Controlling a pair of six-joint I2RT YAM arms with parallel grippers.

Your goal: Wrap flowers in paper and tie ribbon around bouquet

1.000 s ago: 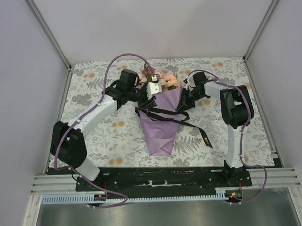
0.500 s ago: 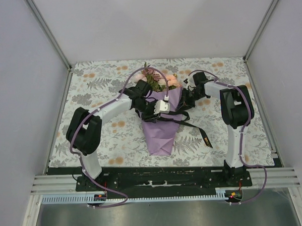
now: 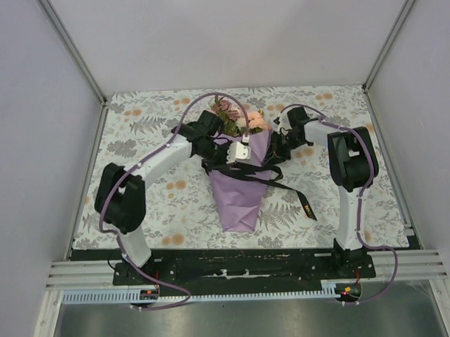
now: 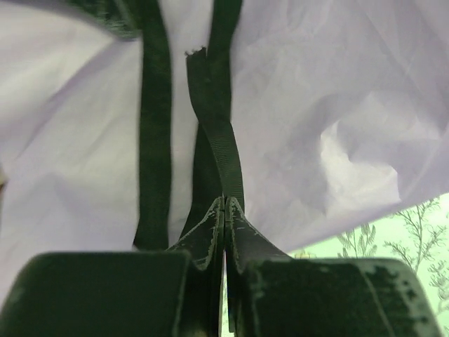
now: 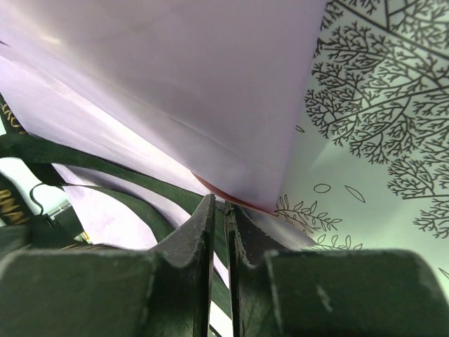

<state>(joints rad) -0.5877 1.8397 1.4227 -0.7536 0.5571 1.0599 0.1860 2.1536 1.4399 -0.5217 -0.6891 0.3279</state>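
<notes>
The bouquet lies mid-table, a lilac paper cone pointing toward the arms. The pink and peach flowers stick out of its far, wide end. The black ribbon crosses the cone, and one tail trails to the near right. My left gripper hangs over the upper cone. In the left wrist view it is shut on a ribbon strand. My right gripper is at the cone's right edge. In the right wrist view it is shut at the paper edge, over the ribbon.
A floral-print tablecloth covers the table. White walls with metal posts close in the left, back and right sides. Purple cables arch over the left arm. A black rail holding the arm bases runs along the near edge.
My left arm moved lower over the cone, and its jaws closed on a ribbon strand. The right arm and the bouquet have stayed put.
</notes>
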